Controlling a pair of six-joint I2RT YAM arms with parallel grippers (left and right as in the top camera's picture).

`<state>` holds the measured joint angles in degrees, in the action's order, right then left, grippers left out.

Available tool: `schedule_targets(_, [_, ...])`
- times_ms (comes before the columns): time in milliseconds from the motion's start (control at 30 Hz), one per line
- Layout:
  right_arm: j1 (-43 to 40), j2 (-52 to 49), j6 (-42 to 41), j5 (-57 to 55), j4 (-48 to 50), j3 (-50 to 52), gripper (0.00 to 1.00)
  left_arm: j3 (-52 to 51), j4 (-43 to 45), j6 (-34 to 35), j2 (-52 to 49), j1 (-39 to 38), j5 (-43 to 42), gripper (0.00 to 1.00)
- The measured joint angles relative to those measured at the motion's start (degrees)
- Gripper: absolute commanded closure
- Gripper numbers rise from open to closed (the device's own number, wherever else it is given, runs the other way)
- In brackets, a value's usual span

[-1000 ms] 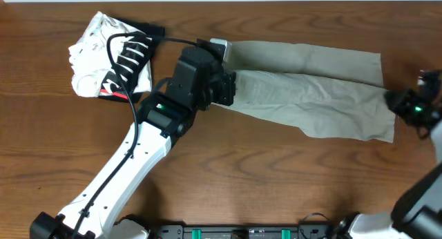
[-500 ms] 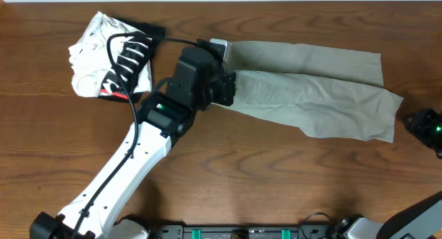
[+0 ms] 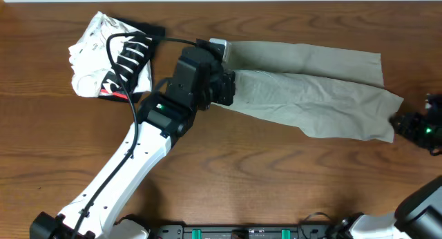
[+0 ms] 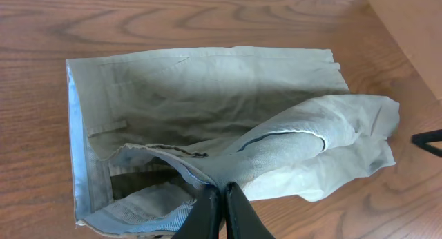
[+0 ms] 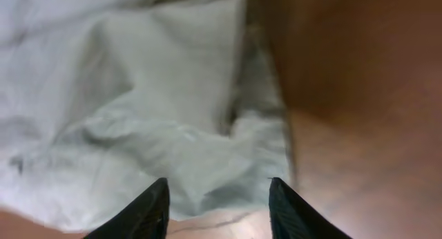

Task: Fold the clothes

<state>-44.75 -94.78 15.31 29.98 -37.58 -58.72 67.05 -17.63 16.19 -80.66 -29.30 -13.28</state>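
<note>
The lengthwise fold is not yet done: the shorts lie stretched across the worktop, the left gripper has its jaws pinched on the waistband, and the right gripper has its jaws apart and empty over the hem, with the crosswise folds not yet made.

One table holds two garments: one pair of shorts, with two legs showing, and one striped garment. Two arms are in view, one left arm and one right arm. Each carries one gripper, making two, the left gripper and the right gripper, each with two fingers.
</note>
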Motion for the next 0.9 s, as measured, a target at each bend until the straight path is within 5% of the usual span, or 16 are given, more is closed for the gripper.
schedule_targets(300, [0.20,-3.93,9.46,5.18,2.75,0.09,0.70,0.00,0.00,0.00,0.00,0.00,0.02,0.94])
schedule_targets(900, [0.20,-8.24,12.20,6.12,6.56,0.09,0.67,0.00,-0.02,0.00,0.00,0.00,0.11,0.94])
